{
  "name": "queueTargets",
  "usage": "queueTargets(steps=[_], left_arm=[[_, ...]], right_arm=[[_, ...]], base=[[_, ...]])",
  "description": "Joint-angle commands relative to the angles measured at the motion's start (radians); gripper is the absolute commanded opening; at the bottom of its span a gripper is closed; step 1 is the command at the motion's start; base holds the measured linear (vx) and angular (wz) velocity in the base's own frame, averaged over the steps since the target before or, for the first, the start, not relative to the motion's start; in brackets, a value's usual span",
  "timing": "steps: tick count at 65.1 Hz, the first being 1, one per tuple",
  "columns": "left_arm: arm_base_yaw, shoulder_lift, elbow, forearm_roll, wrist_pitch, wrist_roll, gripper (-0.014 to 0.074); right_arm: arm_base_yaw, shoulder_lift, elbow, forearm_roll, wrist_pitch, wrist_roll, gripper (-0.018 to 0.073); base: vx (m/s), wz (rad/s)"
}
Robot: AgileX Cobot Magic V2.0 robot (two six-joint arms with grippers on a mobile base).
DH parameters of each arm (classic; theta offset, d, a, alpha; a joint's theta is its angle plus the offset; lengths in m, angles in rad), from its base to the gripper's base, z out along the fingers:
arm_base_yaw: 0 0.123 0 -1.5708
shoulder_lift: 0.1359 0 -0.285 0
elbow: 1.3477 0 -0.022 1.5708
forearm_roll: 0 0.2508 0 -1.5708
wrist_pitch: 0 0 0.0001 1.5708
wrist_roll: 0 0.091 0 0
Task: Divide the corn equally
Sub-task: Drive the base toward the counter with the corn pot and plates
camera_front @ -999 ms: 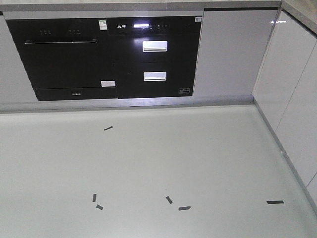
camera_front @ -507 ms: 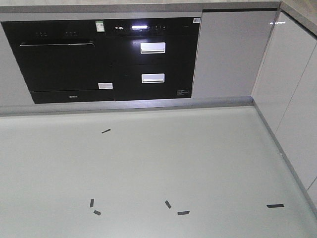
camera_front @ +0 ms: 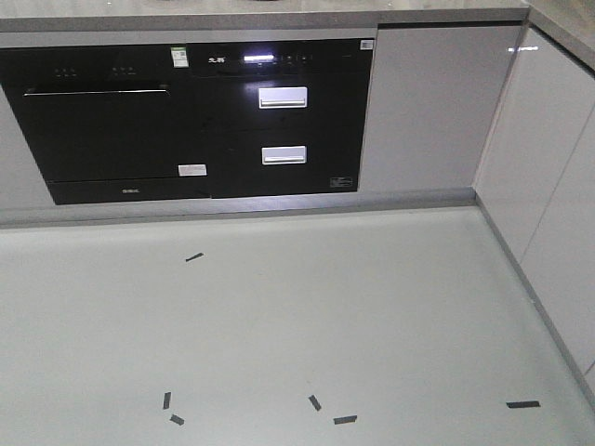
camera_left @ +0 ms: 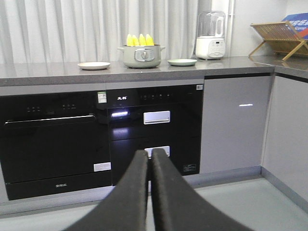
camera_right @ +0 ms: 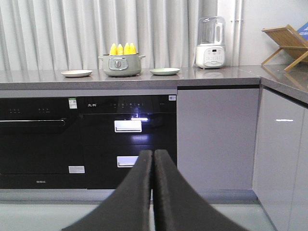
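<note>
- On the bench top, about halfway back, the corn stands up in a green pot, with its tips poking out.
- The left plate and the right plate lie on each side of the pot. Both look bare.
- The left pincer is pressed together and holds nothing. So is the right pincer.
- Both are far from the bench. I think the robot should roll close, stop before the black oven, then spread a pincer over one cob.
- The pot hides the low part of each cob, but four tips are easy to count.
</note>
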Motion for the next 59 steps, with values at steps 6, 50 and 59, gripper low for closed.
queueTargets(steps=[6, 50, 59], left_arm=[[0.001, -0.017, 0.015, -0.01, -0.079, 0.0, -0.0006], [0.001, -0.017, 0.015, -0.01, -0.079, 0.0, -0.0006], [0.001, -0.017, 0.015, -0.01, -0.079, 0.0, -0.0006]], right_arm=[[-0.004, -0.002, 0.008, -0.008, -0.074, -0.003, -0.0011], [-0.004, -0.002, 0.008, -0.008, -0.074, -0.003, -0.0011], [-0.004, -0.002, 0.008, -0.008, -0.074, -0.003, -0.0011]], base=[[0.12, 0.14], [0.17, 0.05], [0.2, 0.01]])
